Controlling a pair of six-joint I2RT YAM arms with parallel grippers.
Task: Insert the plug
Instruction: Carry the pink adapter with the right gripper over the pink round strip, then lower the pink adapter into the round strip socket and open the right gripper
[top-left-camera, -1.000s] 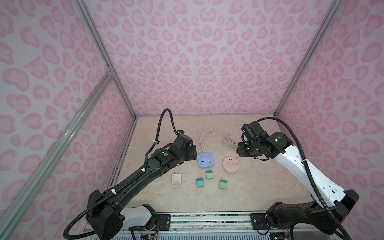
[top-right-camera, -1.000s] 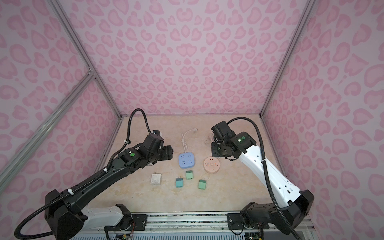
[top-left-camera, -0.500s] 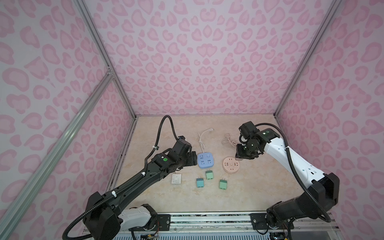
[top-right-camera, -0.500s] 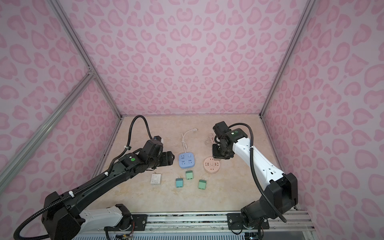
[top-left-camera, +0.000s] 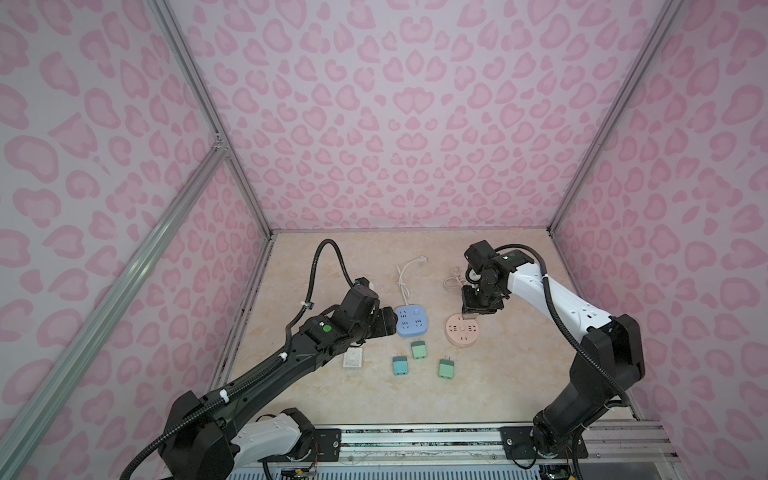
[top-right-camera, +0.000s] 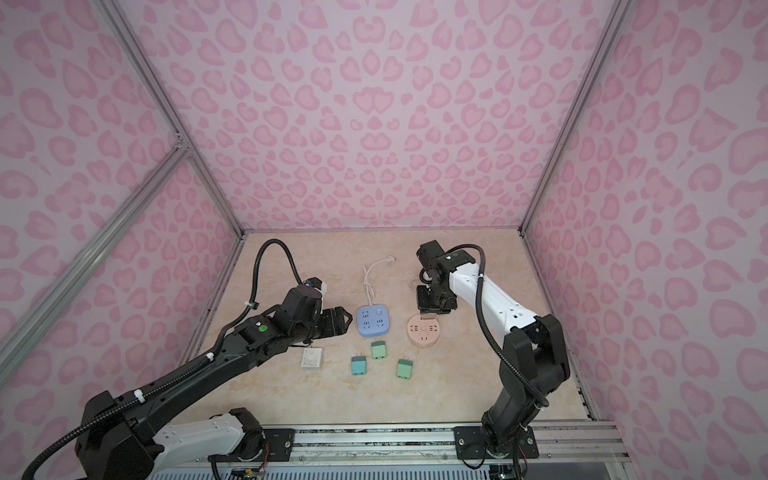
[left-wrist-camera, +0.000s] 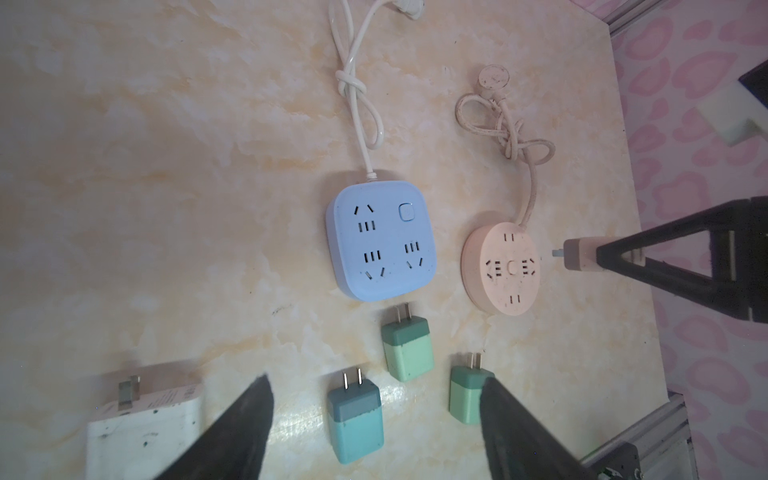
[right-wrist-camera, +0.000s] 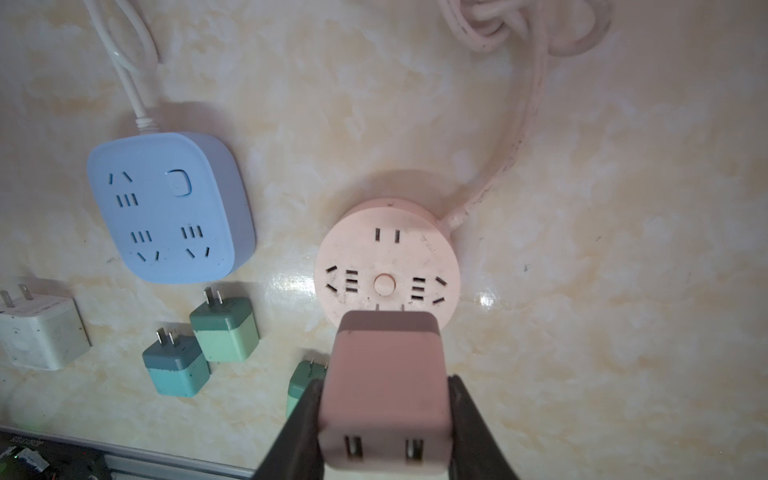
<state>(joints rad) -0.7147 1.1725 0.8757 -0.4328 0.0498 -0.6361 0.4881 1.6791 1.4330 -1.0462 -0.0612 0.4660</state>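
The pink plug (right-wrist-camera: 384, 374) hovers at the round pink socket (top-left-camera: 462, 332)
The right jaws pinch it over the socket's 12 o'clock rim in both top views; the left jaws, spread and empty, sit at 9 o'clock of the blue socket (top-left-camera: 412, 321).

Lilac walls printed with pink blotches (top-left-camera: 395, 124) enclose a glossy beige marbled table (top-left-camera: 498, 374) on its left, far and right sides. Silver aluminium struts (top-left-camera: 218, 141) line the corners, and a metal rail (top-left-camera: 415, 440) runs along the near edge.
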